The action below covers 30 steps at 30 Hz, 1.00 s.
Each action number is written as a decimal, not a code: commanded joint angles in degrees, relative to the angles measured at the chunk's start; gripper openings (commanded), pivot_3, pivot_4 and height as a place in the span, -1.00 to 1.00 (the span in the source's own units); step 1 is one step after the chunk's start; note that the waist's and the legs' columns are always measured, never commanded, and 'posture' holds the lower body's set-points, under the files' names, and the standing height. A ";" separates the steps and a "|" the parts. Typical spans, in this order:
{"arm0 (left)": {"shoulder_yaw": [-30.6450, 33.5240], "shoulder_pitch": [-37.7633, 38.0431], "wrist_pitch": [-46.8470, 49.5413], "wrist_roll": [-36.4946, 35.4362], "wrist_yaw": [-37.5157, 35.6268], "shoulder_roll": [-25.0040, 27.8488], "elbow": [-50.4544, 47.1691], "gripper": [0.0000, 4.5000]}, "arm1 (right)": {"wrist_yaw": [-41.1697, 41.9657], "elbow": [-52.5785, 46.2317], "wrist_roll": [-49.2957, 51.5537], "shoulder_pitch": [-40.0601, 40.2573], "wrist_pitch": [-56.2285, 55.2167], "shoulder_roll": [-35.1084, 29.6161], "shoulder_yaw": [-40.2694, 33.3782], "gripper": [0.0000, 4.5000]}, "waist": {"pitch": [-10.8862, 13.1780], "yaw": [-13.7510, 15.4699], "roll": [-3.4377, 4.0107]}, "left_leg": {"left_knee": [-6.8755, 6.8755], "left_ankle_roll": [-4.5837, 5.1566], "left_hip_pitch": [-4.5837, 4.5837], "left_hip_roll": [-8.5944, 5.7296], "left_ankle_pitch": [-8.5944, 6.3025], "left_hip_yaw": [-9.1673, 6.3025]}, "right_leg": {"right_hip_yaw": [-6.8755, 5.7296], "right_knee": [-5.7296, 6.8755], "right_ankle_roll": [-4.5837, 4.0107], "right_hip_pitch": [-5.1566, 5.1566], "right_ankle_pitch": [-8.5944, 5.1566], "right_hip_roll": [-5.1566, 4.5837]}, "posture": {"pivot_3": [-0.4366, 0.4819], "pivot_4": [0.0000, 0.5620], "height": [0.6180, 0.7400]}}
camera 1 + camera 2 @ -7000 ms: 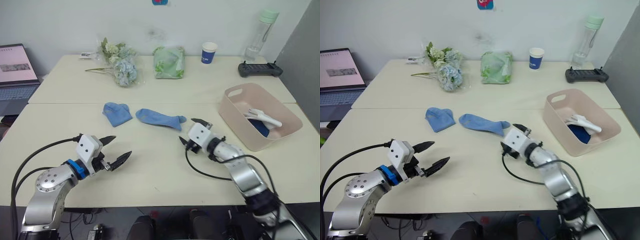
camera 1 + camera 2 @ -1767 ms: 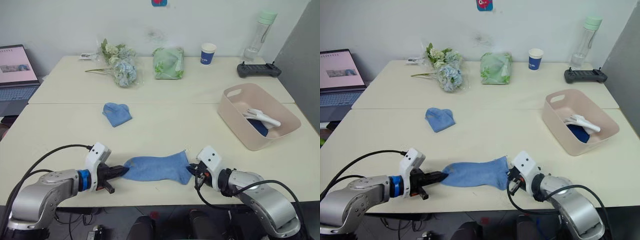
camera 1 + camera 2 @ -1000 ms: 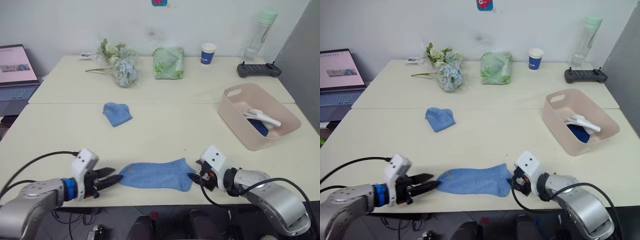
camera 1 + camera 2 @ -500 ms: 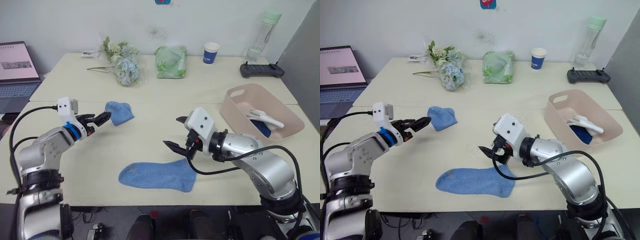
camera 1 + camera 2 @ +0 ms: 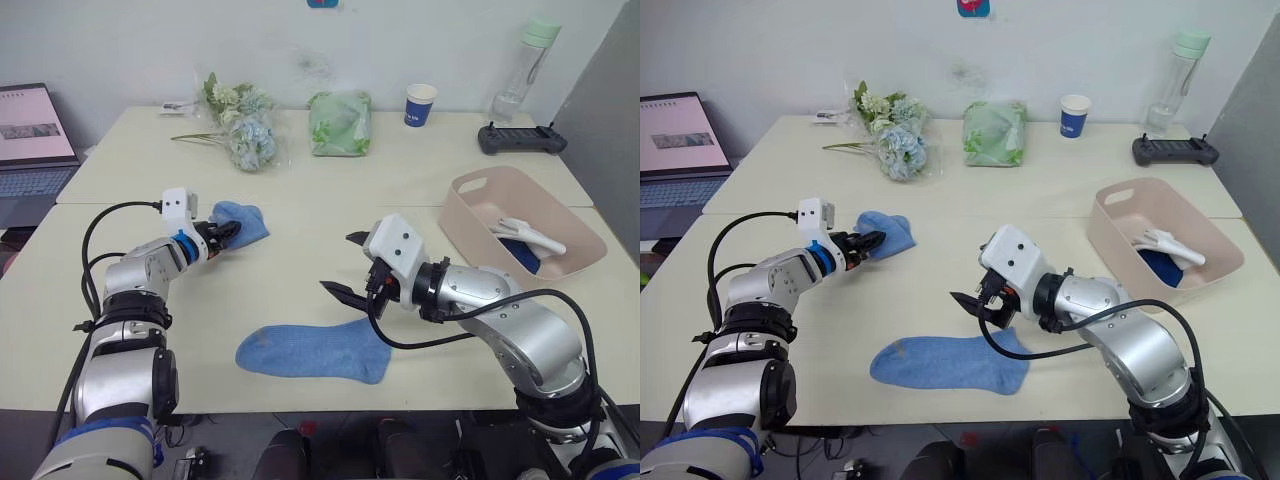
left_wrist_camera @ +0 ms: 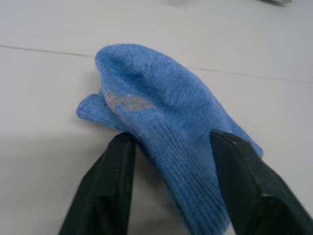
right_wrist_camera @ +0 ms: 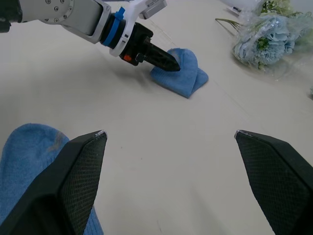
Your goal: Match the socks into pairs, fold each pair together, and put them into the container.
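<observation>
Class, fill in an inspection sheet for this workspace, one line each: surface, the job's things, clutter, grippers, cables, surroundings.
Surface: cream table, two tops butted along a seam.
Job's things: flat light blue sock at the near edge; folded light blue sock further back; pink tub holding a white sock and a navy sock.
Clutter: flowers, green bag, blue paper cup, bottle, black controller.
Grippers: left gripper closing, fingers straddling the folded sock; right gripper open above the table, empty.
Cables: black cable looping by the left arm; another along the right arm.
Surroundings: laptop on a side desk; white wall behind.
</observation>
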 commanded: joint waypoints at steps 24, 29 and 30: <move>-16.64 32.56 -8.77 9.53 -2.15 -5.54 -54.85 -0.99 | -0.86 -0.66 -2.82 2.50 -2.86 -3.00 2.64 1.00 | 0.00 0.18 0.00 | 0.00 0.03 -0.03 0.03 -0.02 -0.05 | 0.12 -0.02 0.00 0.04 0.01 -0.11 | -0.05 -0.47 1.00; -17.80 35.65 -4.28 8.46 -0.85 -7.09 -59.71 -0.90 | -1.25 -1.34 -2.72 2.46 -1.61 -3.80 2.41 1.00 | 0.00 0.02 0.01 | 0.00 0.05 0.02 0.06 -0.03 -0.04 | 0.13 0.00 0.00 0.06 0.01 -0.04 | -0.05 -0.47 1.00; -17.48 35.71 -3.70 7.74 -1.13 -7.06 -60.41 -0.80 | -1.30 -1.42 -2.64 2.45 -1.50 -3.85 2.40 1.00 | 0.00 0.00 0.01 | -0.01 0.05 0.03 0.07 -0.03 -0.03 | 0.13 0.01 0.00 0.06 0.01 -0.04 | -0.05 -0.47 1.00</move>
